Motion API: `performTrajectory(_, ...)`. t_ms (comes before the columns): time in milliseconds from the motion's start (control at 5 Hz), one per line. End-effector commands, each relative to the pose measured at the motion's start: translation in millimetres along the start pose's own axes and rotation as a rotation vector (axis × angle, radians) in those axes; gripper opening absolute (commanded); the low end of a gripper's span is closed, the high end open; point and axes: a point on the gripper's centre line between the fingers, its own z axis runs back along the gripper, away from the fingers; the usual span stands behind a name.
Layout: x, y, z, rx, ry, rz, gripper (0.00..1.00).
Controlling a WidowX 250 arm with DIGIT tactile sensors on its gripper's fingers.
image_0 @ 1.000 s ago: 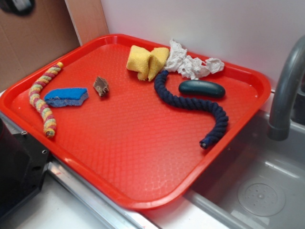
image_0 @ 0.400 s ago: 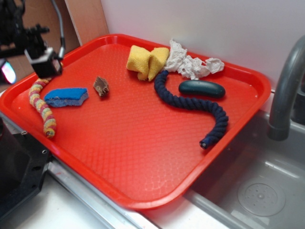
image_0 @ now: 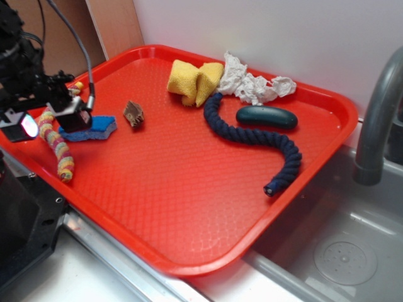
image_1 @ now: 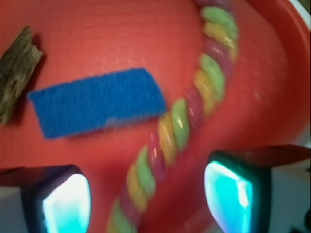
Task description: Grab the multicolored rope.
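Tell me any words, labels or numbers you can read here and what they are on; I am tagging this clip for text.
None: no readable text in either view.
The tray, multicolored rope, blue sponge and dark rope show no print.
The hand shows no marking.

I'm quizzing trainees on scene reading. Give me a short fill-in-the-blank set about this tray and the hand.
1. The multicolored rope runs between the two fingers of the open ____.
2. Beside that rope lies a ____ sponge.
3. The navy rope curls around a dark green ____.
4. Everything lies on a ____ tray.

Missing words: hand; blue; oval object; red
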Motion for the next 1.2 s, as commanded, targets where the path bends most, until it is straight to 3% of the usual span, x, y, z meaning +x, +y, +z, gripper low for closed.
performTrajectory(0,-7.0,-10.6,-22.4,0.044,0.022,-0.102,1.0)
performTrajectory(200,-14.7,-11.5,-23.6,0.071,0.03,-0.073,0.0)
performTrajectory(400,-15.6,-10.1,-8.4,0.077,0.01,-0.048,0.0)
performTrajectory(600,-16.5,-9.0,12.0,0.024,-0.022,0.076,0.0)
performTrajectory(800,-8.1,-16.9,52.6,-0.009,0.017,0.049,0.0)
performTrajectory(1000,0.3,-40.3,94.7,0.002,-0.033,-0.153,0.0)
